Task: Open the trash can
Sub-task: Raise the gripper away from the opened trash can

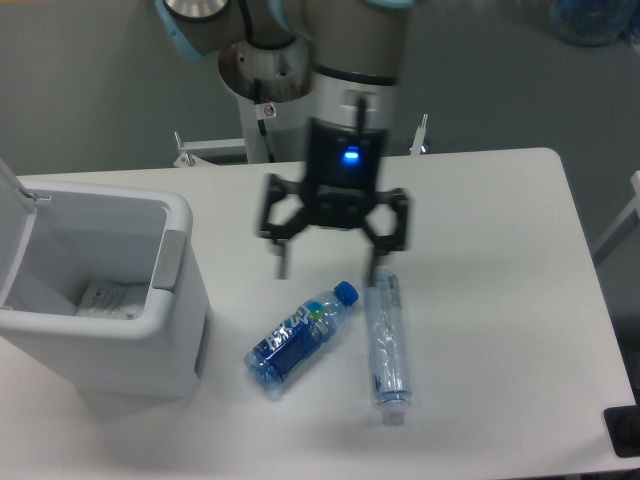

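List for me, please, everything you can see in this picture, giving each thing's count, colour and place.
trash can: one, white with grey tab, table's left side, lid up, something white inside
blue bottle: one, blue label and cap, lying at table centre
clear bottle: one, transparent, lying just right of the blue bottle
table: one, white, under everything
gripper: one, black with blue light, open above the bottles
arm: one, grey, top centre

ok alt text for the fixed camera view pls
A large white boxy plastic trash can stands at the table's left with its lid up, paper visible inside. The robot's black claw hangs open above two plastic bottles lying on the white table: a blue-capped bottle and a clear bottle.
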`<state>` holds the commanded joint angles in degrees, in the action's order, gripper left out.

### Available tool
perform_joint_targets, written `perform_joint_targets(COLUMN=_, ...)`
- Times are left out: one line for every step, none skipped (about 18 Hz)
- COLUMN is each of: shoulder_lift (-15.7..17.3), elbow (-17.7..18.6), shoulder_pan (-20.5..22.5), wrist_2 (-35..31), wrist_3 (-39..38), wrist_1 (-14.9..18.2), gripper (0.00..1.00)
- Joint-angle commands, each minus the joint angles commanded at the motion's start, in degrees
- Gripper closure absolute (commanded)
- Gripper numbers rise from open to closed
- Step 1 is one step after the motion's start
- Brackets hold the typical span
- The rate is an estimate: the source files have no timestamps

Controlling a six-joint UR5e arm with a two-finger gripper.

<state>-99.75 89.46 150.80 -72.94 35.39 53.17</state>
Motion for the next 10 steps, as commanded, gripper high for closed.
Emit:
perform_joint_targets(shoulder_lift=-0.09, elbow=1.32, shoulder_pan=0.97, wrist_2=-0.1, wrist_3=3.6, wrist_1=0.09, gripper=0.0)
perform_joint_targets(shoulder_lift=-0.44, elbow=2.64, shoulder_pan=1.5, wrist_2=-0.36, wrist_3=8.24, wrist_1=0.09, gripper=0.0)
perform_joint_targets(shoulder_lift=-1.22, elbow=3.52, shoulder_pan=2.21, wrist_2=-0.89, wrist_3=13.25, wrist_1=0.17, gripper=0.0)
perform_joint_targets(shoulder_lift=-1.67, elbow=4.75, shoulder_pan=2.74, wrist_2=-2.2, wrist_3=17.83, wrist_1=0.26, gripper=0.0)
perform_joint_targets(shoulder_lift=-2.37, elbow=5.89, shoulder_pan=3.09, wrist_2=-3.86, wrist_3=22.05, wrist_1=0.26, gripper=0.0)
perform_joint_targets(shoulder_lift=-3.5, elbow=6.6, shoulder_pan=3.18, wrist_2=-6.14, wrist_3=25.74, wrist_1=0.26, gripper=0.0)
perform_joint_targets(shoulder_lift=-4.56, elbow=6.95, shoulder_pan=3.09, wrist_2=-8.95, wrist_3=28.22, wrist_1=0.35, gripper=0.0)
perform_joint_targets(shoulder_lift=-5.88, elbow=7.65, shoulder_pan=3.09, wrist_2=-11.33, wrist_3=29.55, wrist_1=0.09, gripper=0.0)
perform_joint_targets(shoulder_lift=-7.02, elbow=7.92, shoulder_pan=3.09, wrist_2=-13.18, wrist_3=29.74, wrist_1=0.0, gripper=0.0)
perform_joint_targets(shoulder_lift=-7.73, elbow=7.92, shoulder_pan=3.01, wrist_2=-14.33, wrist_3=29.82, wrist_1=-0.09, gripper=0.0)
